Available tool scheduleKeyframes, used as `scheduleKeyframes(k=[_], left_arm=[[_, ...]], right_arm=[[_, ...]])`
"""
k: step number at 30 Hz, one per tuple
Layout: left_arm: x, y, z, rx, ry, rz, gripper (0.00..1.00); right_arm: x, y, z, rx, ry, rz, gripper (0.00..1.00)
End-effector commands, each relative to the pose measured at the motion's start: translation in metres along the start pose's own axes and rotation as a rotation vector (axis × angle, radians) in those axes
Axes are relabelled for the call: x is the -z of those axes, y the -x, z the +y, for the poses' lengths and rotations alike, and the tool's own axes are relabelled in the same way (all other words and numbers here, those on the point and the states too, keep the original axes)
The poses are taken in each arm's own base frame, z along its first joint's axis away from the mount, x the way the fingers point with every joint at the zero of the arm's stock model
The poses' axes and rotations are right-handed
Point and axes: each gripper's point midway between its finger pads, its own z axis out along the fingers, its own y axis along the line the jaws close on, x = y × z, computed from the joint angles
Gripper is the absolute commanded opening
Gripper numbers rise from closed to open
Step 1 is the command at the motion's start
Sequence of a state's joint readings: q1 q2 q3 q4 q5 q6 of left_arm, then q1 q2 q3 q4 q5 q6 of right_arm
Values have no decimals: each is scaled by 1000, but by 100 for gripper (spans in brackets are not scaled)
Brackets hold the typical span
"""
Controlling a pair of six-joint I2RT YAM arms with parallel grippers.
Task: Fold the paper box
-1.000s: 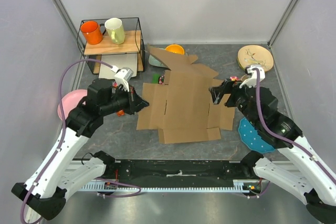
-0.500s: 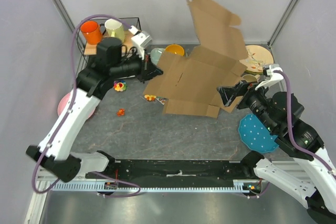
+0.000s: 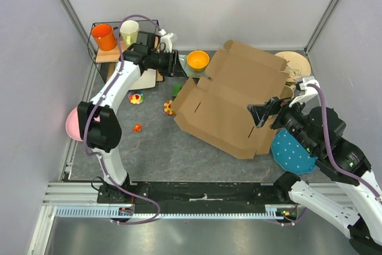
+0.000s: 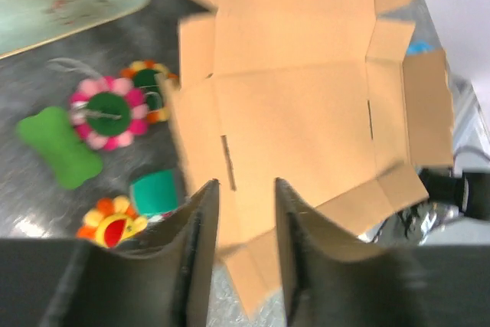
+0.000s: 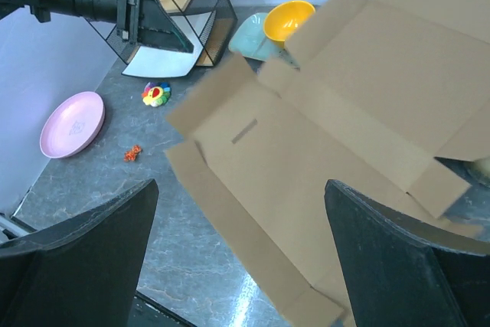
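White arm links [image 3: 112,92], black joints (a purple cable [image 3: 137,18] trails each); black claw fingers [image 4: 195,258].

Your paper box [image 3: 230,106] was flat between both grippers, then went up high; now it's dropped lower, tilted and blurred, just ahead of your right gripper [image 3: 258,114], whose fingers are spread wide. Your left gripper [image 3: 176,64] has swung out far; fingers parted, box out ahead of them.

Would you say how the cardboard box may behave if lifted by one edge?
Probably light for its size: the box is one thin, unfolded sheet. It would likely bend at its creases rather than stay flat, as the far panel looks tilted up. The side flaps may flop.
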State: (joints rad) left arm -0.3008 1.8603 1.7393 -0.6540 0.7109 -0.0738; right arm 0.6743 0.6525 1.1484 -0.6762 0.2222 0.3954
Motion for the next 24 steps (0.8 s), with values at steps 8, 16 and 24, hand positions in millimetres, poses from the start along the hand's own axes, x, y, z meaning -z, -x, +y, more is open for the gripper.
scheduleKeyframes(k=[8,16,24], left_arm=[[81,41,24,371,467,-421,99],[37,-112,-76,710,313,-571,100],[1,-206,-98,951,482,-588,99]], right_arm=[[-14,-10,-7,34,-27,3,98],[-34,-39,-9,17,-31,59,98],[-39,-56,-10,-11,-27,89,98]])
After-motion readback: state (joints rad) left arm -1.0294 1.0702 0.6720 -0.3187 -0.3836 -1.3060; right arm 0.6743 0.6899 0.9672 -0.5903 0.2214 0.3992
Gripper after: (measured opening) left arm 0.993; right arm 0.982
